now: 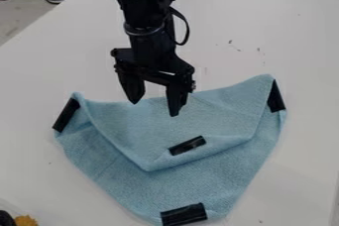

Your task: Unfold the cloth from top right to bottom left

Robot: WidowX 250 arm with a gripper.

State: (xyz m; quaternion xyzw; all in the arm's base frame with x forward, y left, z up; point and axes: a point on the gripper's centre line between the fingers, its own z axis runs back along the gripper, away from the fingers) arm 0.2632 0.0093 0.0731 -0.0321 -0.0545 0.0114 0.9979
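The gripper (155,108) hangs over the upper edge of the light blue cloth (198,185), its two fingers apart with nothing between them. The cloth lies on the white table, partly folded, with a flap (179,126) lying over its lower layer and pointing toward the bottom of the view. Black tape patches mark the cloth: one near the flap's tip (187,145), one at the bottom corner (183,214), one at the left corner (66,115) and one at the right corner (275,96). Whether the fingertips touch the cloth I cannot tell.
The white table (265,31) surrounds the cloth. A yellow-orange object (25,220) with a dark part beside it sits at the bottom left corner. Dark items lie beyond the table's far edge at the top right.
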